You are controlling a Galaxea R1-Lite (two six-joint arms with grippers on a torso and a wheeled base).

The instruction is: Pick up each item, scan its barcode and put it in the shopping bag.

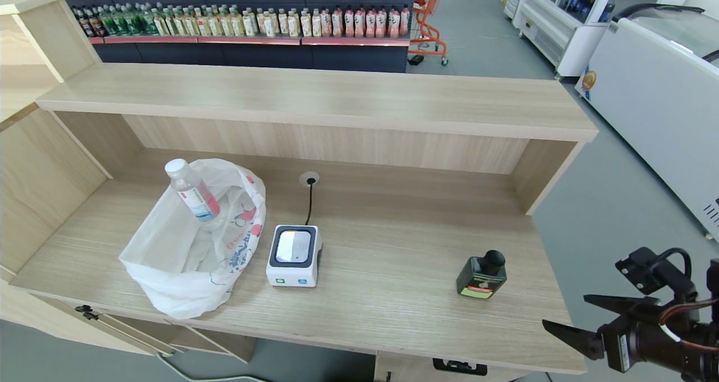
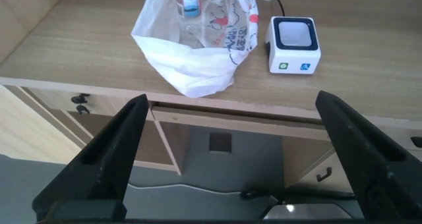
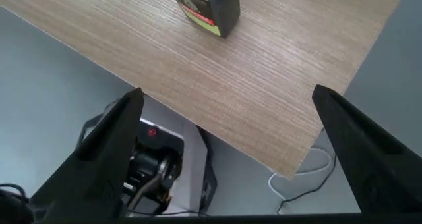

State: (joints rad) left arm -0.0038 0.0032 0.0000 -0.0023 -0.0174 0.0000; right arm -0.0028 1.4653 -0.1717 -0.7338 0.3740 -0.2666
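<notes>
A white plastic shopping bag [image 1: 185, 247] [image 2: 198, 59] lies open on the left of the wooden counter, with a clear water bottle [image 1: 194, 194] [image 2: 187, 1] standing tilted inside it. A white barcode scanner [image 1: 294, 255] [image 2: 294, 45] sits beside the bag at the counter's middle. A small dark bottle with a black cap [image 1: 482, 276] [image 3: 206, 6] stands toward the right front. My right gripper [image 1: 581, 320] [image 3: 227, 158] hangs open off the counter's right front corner, below and right of the dark bottle. My left gripper [image 2: 234, 158] is open, in front of and above the counter's edge, short of the bag.
The counter [image 1: 393, 269] has a raised back shelf [image 1: 314, 98] and side walls. The scanner's black cable [image 1: 308, 202] runs to a grommet at the back. Cabinet doors [image 2: 86, 138] lie under the counter. Freezers [image 1: 657, 90] stand to the right.
</notes>
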